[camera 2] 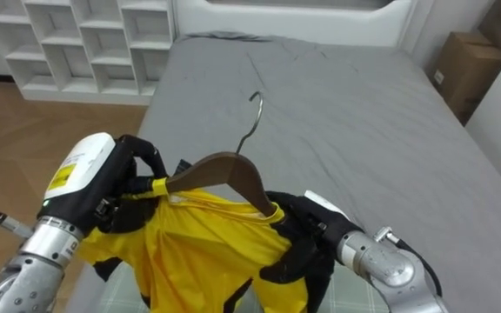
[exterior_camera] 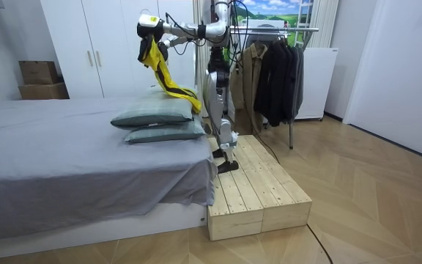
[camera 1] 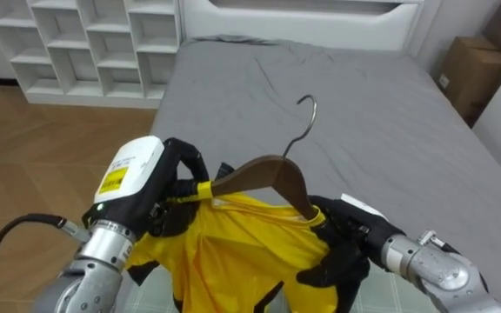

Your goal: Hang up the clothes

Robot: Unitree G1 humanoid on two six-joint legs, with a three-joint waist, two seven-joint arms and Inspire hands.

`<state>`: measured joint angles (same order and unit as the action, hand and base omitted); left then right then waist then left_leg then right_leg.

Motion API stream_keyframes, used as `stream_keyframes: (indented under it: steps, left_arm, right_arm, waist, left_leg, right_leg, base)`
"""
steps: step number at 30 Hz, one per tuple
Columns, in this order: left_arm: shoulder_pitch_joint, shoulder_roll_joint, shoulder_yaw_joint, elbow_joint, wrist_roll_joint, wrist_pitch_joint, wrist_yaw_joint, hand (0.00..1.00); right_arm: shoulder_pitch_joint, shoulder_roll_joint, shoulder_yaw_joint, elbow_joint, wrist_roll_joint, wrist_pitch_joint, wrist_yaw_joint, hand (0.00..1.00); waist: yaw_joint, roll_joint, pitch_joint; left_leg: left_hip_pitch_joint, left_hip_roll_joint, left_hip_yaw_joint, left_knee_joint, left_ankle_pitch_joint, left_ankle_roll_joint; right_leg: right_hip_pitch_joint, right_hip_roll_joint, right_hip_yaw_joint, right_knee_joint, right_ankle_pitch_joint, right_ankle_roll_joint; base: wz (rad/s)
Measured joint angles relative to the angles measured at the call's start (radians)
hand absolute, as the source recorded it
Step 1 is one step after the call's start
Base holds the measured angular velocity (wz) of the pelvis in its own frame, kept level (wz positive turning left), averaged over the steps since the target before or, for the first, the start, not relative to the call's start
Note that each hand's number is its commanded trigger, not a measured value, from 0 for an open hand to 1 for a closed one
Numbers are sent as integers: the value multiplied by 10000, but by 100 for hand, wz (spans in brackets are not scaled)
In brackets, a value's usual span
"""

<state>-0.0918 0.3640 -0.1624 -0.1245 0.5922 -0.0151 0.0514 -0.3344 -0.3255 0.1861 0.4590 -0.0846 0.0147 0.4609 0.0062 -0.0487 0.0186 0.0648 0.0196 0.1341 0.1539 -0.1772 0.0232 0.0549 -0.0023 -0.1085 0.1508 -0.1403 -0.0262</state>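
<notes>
A bed (camera 1: 364, 113) under a smooth grey sheet with a few soft creases lies ahead. At its far left stands a white cubby shelf (camera 1: 85, 43) of square, open compartments, and at its right a brown cardboard box (camera 1: 468, 74), closed and partly cut off by the picture's edge. In the room view the robot stands on a low platform of pale wooden planks (exterior_camera: 255, 191) beside the bed, next to two stacked grey pillows (exterior_camera: 156, 114). Behind it is a metal clothes rack (exterior_camera: 277, 73) of dark coats.

The left arm holds the garment up over the bed's edge. The wooden hanger (camera 1: 268, 174) is dark brown and curved, with a thin metal hook pointing up and away. Its shoulders sit inside the neck of the yellow shirt (camera 1: 233, 252), a thin, glossy, crumpled cloth. The left hand (camera 1: 170, 178) has its dark fingers curled round the hanger's left end, where the cloth wraps it. The right hand (camera 1: 342, 248) is open around the bunched shirt by the hanger's right end, which the cloth hides. The shirt's lower part is cut off in the eye views; in the room view it dangles toward the pillows.
</notes>
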Motion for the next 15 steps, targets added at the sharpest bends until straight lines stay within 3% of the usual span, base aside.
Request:
stream_keyframes:
  steps: [15]
  left_arm:
    - [0, -32, 0, 54, 10, -124, -4, 100]
  right_arm:
    - [0, -121, 278, -50, -427, -44, 87, 100]
  waist:
    - [-1, 18, -12]
  left_leg:
    - [-25, -6, 32, 6, 0, 0]
  right_leg:
    - [-47, 3, 23, 17, 0, 0]
  base:
    - [0]
